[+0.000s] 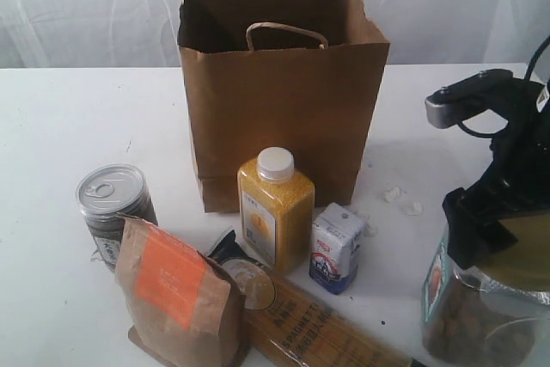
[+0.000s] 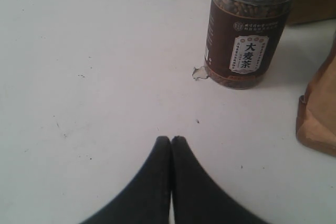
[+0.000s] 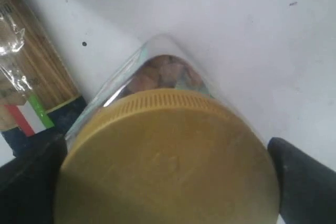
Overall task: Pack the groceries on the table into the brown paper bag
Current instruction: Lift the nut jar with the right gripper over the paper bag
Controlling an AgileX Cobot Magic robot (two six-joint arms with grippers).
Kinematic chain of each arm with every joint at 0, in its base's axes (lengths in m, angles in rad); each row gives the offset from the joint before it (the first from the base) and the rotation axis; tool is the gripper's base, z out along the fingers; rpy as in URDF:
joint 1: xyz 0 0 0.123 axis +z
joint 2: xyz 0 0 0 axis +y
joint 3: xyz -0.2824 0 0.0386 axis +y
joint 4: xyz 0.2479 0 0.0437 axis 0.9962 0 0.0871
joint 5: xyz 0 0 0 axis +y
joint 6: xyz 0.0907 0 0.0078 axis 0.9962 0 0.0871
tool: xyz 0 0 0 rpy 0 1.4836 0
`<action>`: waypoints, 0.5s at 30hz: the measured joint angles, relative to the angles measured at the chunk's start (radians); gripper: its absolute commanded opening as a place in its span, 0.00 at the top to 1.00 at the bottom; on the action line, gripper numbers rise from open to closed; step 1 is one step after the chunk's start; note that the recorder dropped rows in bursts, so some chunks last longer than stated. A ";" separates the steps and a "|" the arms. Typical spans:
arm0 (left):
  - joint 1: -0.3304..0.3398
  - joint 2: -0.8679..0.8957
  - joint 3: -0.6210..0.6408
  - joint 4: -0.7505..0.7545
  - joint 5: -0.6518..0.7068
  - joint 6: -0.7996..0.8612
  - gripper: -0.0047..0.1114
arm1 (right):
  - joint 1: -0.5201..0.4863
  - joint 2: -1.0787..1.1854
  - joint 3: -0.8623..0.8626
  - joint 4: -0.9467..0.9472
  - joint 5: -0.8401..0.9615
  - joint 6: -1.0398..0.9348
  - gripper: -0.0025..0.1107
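Now, right claw [image 3: 165,174] wide astride jar [image 3: 163,74].

Item 1: silver-topped can with dark brown wrapper [image 2: 247,30]. A cream panel on the wrapper carries three large dark characters, 大麦茶, stacked vertically. The finer print above and beside the panel is too small to read.
Item 2: long clear spaghetti packet [image 1: 301,315]. Block lettering runs along its length, seemingly "SPAGHETTI"; the line beneath it is illegible.
Item 3: yellow white-capped bottle [image 1: 275,212], small white-blue carton [image 1: 337,247], brown pouch with orange label [image 1: 176,298]. All three carry labels, but no word on them is legible.
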 measured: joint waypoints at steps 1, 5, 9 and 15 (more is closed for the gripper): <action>0.000 0.000 0.000 0.000 0.000 0.000 0.96 | 0.000 0.000 -0.012 0.005 0.005 0.002 0.74; 0.000 0.000 0.000 0.000 0.000 0.000 0.96 | 0.000 -0.022 -0.061 0.009 0.009 0.007 0.77; 0.000 0.000 0.000 0.000 0.000 0.000 0.96 | 0.000 -0.047 -0.116 0.011 0.007 0.021 0.84; 0.000 0.000 0.000 0.000 0.000 0.000 0.96 | 0.000 -0.130 -0.177 0.053 0.011 0.087 0.89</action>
